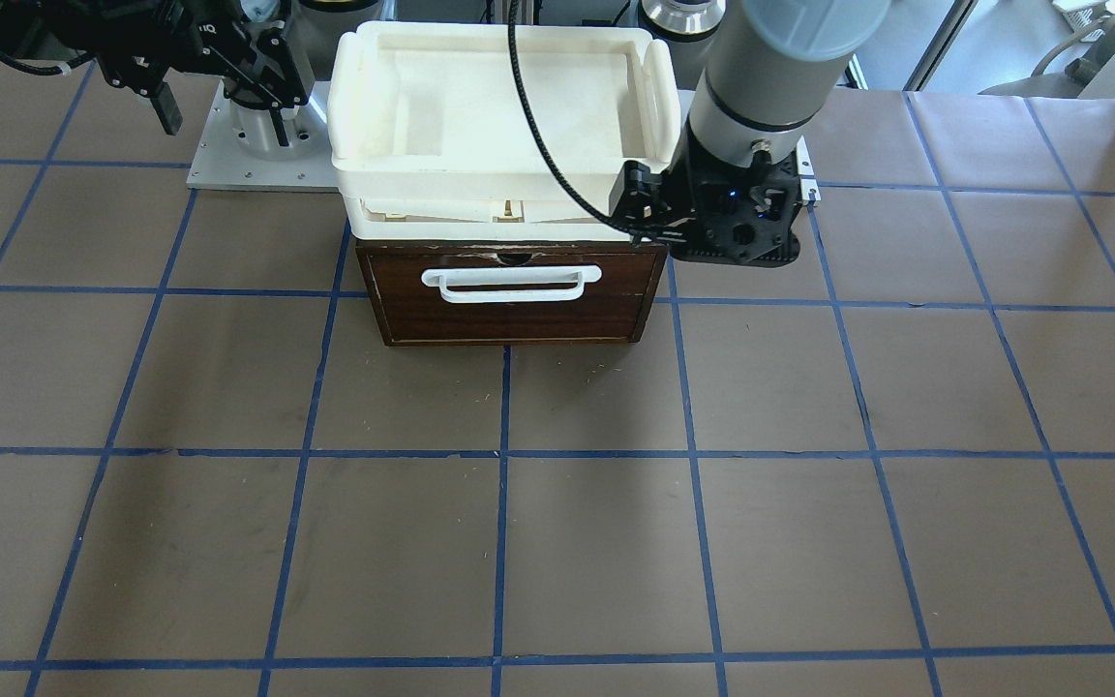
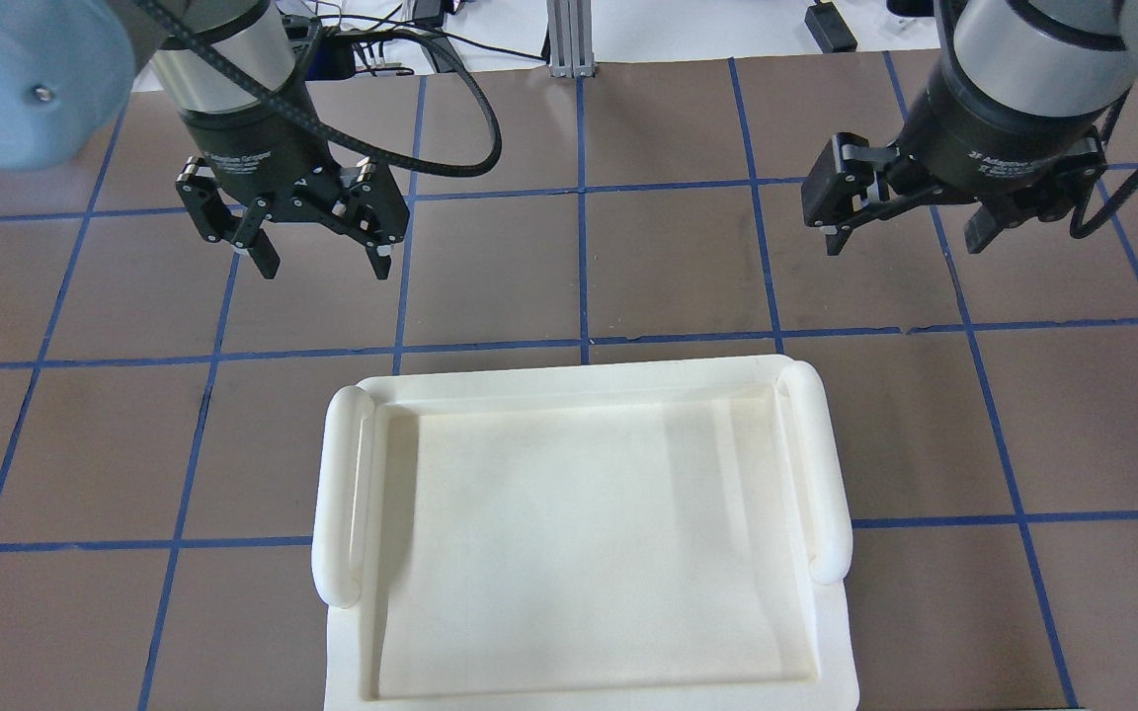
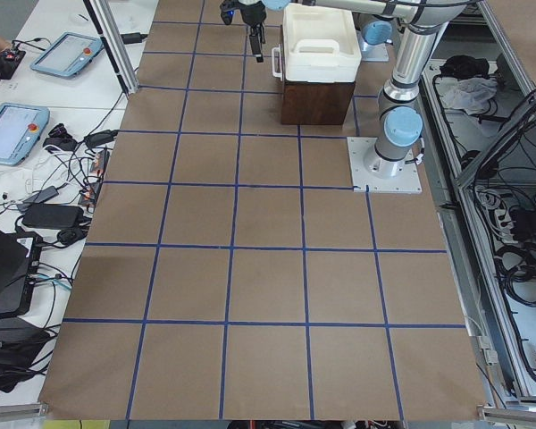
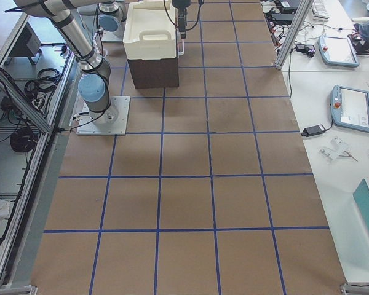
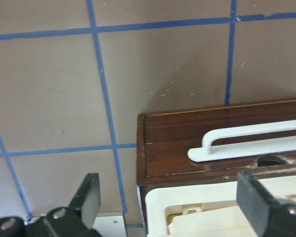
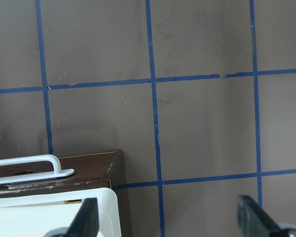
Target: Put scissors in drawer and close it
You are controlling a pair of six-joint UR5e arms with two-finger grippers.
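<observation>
Drawer (image 1: pixel 514 312) looks shut beneath white tray (image 1: pixel 499 58), scissors unseen anywhere; left gripper (image 2: pixel 324 265) and right gripper (image 2: pixel 905 237) gape wide, empty; rigid white bar handle (image 1: pixel 511 283) likely the firmest hold.

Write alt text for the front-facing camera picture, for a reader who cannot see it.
A dark brown drawer with a white bar handle, seemingly shut, sits under a white tray on a brown table gridded with blue tape. The robot's left gripper hangs beside it at picture right, the right gripper at top left; no scissors show.
</observation>
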